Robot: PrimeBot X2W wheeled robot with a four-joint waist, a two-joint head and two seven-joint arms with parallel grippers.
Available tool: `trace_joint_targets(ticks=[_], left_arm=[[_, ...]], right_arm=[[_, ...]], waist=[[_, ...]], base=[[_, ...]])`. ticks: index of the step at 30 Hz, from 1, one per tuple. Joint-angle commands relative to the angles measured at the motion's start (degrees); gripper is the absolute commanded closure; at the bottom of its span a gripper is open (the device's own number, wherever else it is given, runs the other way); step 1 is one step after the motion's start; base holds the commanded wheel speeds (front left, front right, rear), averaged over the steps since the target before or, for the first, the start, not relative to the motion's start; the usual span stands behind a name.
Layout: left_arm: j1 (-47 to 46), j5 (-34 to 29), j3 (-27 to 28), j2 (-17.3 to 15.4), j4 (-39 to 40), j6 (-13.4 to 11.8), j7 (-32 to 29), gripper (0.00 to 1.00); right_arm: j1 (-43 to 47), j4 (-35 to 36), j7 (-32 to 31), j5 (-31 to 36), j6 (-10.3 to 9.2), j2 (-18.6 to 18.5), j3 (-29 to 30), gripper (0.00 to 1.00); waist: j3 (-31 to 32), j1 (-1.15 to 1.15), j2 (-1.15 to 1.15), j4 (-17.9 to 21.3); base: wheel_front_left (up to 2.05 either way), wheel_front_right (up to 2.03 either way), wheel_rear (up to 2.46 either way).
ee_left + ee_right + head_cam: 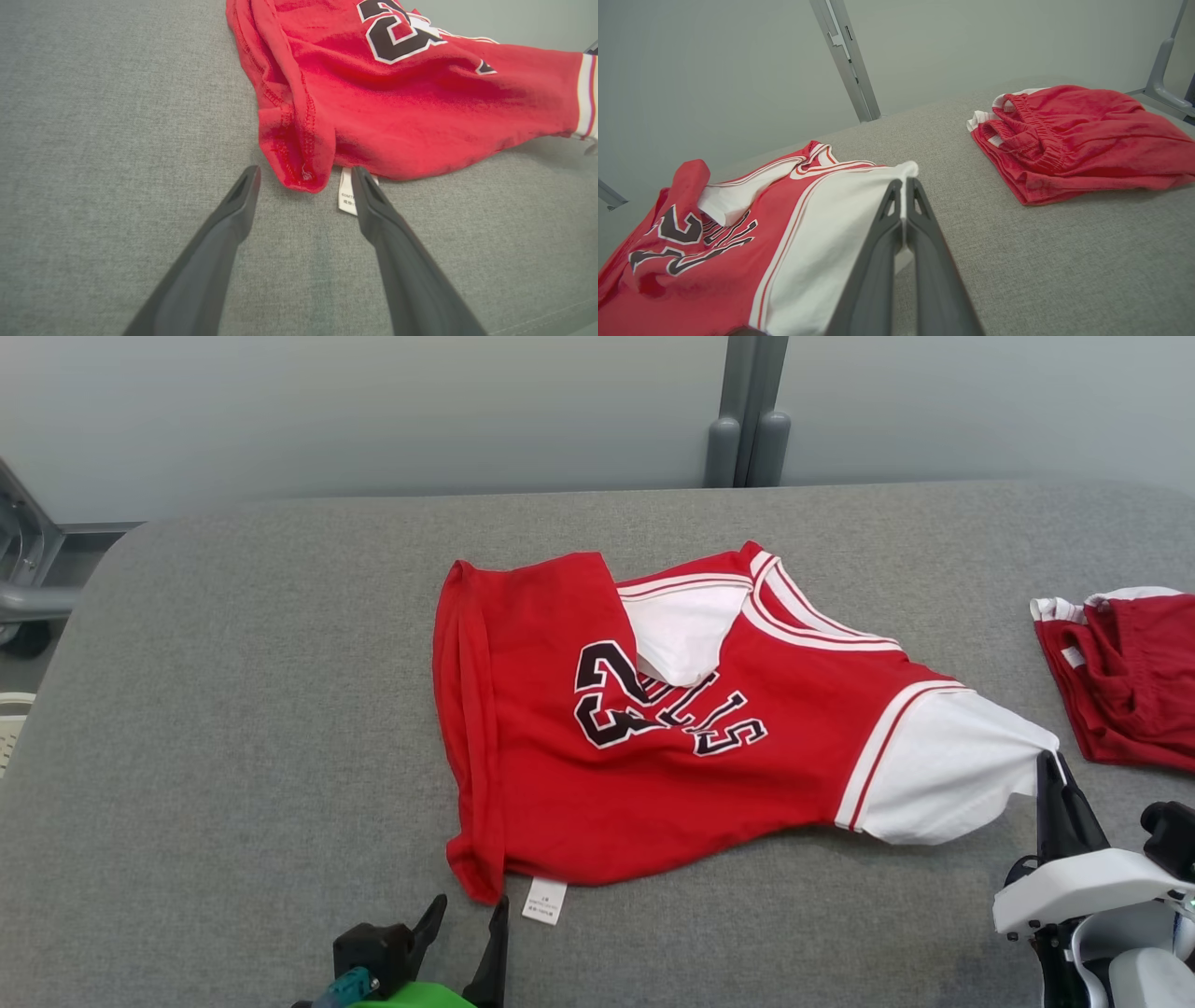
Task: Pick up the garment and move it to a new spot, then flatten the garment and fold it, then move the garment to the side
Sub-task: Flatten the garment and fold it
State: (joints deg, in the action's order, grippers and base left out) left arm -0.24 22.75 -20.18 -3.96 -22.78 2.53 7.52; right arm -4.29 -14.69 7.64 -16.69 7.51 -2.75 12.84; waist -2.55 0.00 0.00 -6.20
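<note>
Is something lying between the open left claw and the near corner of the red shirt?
Nothing visible. The left claw faces the corner of the red shirt over bare grey table; the white label lies beside it.

Grey woven-fabric padded tabletop (233, 728) across the head view from 9 to 3 o'clock, with a rounded corner at 10 o'clock. Beyond its far edge, at 12 o'clock, a plain pale grey-green matte wall (373, 411), split just right of centre by a grey metal upright post (747, 420) with two rounded feet. At 9 o'clock, beside the tabletop, a grey metal tube frame (28, 579). Soft, even light, shadows faint.
</note>
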Motion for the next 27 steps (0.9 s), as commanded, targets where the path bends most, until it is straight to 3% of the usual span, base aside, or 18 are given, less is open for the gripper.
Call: trace_joint_targets(ticks=[1, 11, 27], left_arm=[[0.7, 0.4, -0.1, -0.1, -0.4, 0.2, -0.4, 0.00], [-2.8, 1.5, -0.3, 0.4, -6.9, -1.8, 0.1, 0.00], [-9.4, 5.4, -1.9, 1.0, -17.3, -0.9, 5.1, 0.01]], right_arm=[[0.5, 0.4, 0.0, -0.2, -0.04, -0.3, 0.0, 1.00], [0.4, 0.8, -0.3, 0.0, -0.04, -0.3, -1.0, 1.00], [-0.4, 1.1, 0.2, 0.0, -0.04, -0.3, -1.3, 1.00]], waist=[[0.1, 0.00, 0.00, 0.0], [0.1, 0.00, 0.00, 1.3], [-1.2, 0.00, 0.00, 3.4]], base=[[0.00, 0.00, 0.00], [0.00, 0.00, 0.00], [0.00, 0.00, 0.00]])
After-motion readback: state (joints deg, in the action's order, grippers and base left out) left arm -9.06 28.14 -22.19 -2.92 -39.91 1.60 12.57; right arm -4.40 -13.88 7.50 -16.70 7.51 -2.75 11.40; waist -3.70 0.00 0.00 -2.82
